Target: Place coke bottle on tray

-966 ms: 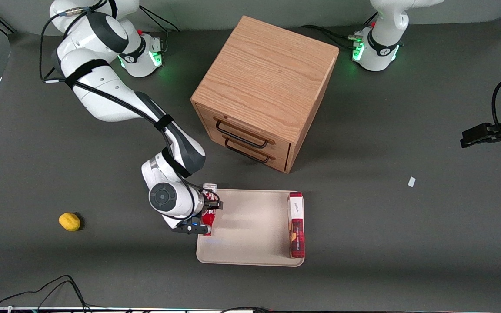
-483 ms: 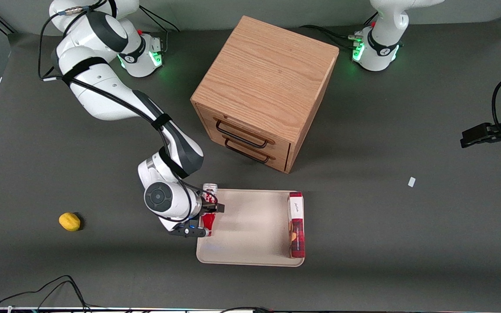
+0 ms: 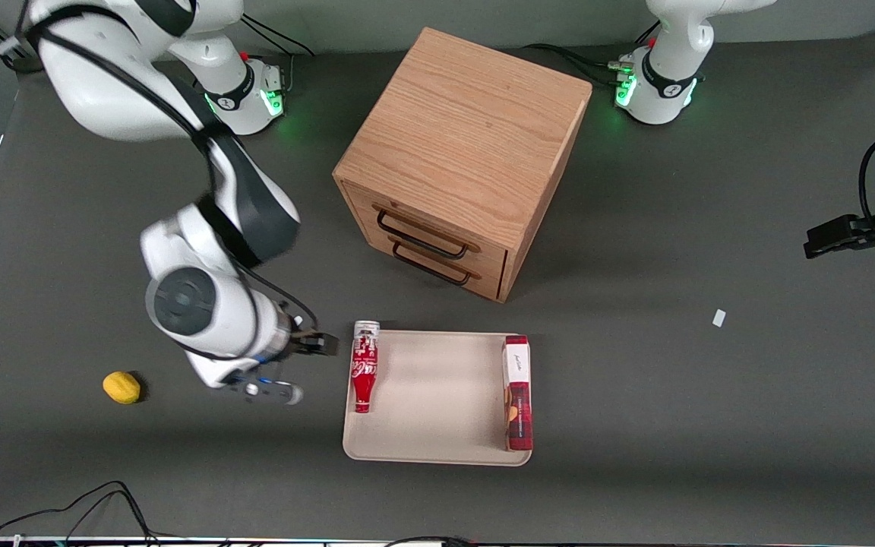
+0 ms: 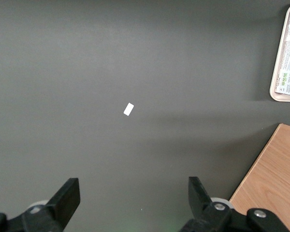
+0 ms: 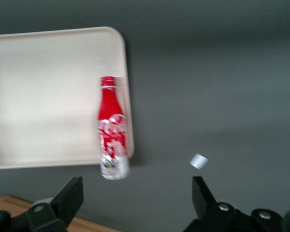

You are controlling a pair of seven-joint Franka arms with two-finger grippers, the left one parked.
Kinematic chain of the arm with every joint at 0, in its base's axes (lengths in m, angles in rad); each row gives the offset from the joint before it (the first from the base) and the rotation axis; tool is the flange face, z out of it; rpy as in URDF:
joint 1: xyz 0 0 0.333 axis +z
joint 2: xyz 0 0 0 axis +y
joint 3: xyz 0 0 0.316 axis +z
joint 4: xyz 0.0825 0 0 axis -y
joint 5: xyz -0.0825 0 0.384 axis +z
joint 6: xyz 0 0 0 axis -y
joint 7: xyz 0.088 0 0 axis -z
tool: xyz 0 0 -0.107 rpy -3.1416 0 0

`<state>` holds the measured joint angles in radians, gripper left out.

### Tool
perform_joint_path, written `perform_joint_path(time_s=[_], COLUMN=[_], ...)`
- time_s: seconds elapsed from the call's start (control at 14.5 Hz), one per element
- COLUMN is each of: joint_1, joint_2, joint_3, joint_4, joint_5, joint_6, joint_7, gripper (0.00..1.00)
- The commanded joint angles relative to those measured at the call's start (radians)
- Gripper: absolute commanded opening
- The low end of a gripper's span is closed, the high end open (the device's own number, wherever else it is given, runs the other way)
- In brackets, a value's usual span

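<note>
- One lemon (image 3: 121, 387) lies on the table (image 3: 711, 425), toward my working arm's end, well apart from everything else.
- My gripper (image 3: 295, 368) hangs above the bare table between the lemon and the tray, with its two fingers spread apart and nothing between them.
- One coke bottle (image 3: 364, 365) lies flat along the tray edge nearest my gripper. Its long axis runs toward the front camera: the red cap end is nearer that camera and the silvery end points toward the cabinet, sticking out over the rim. From my wrist camera the coke bottle (image 5: 111, 127) lies against the rim, clear of my fingers (image 5: 67, 198).
- One tray (image 3: 437, 395) sits flat on the table in front of the cabinet's drawers.
- One wooden cabinet (image 3: 462, 156) has two drawers, each with a dark handle.
- One red-and-white box (image 3: 518, 391) lies on the tray along the edge toward the parked arm, parallel to the bottle.
- One small white scrap (image 3: 719, 317) lies on the table toward the parked arm's end.
</note>
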<state>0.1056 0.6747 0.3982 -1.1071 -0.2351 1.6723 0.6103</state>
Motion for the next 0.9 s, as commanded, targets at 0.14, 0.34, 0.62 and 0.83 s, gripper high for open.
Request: perform_joint_path(time_s=[0.14, 0.34, 0.62, 0.83], joint_1=[-0.06, -0.057, -0.053, -0.049], joint_2=[-0.284, -0.539, -0.817, -0.926], joint_3=[-0.073, -0.272, -0.349, -0.36], joint_4=[-0.048, -0.199, -0.488, -0.589], joint_5=[0.107, 0.256, 0.289, 0.29], joint_6=[-0.296, -0.378, -0.359, -0.345], joint_7=[-0.073, -0.24, -0.277, -0.282], gripper=[1.0, 1.0, 1.0, 1.0])
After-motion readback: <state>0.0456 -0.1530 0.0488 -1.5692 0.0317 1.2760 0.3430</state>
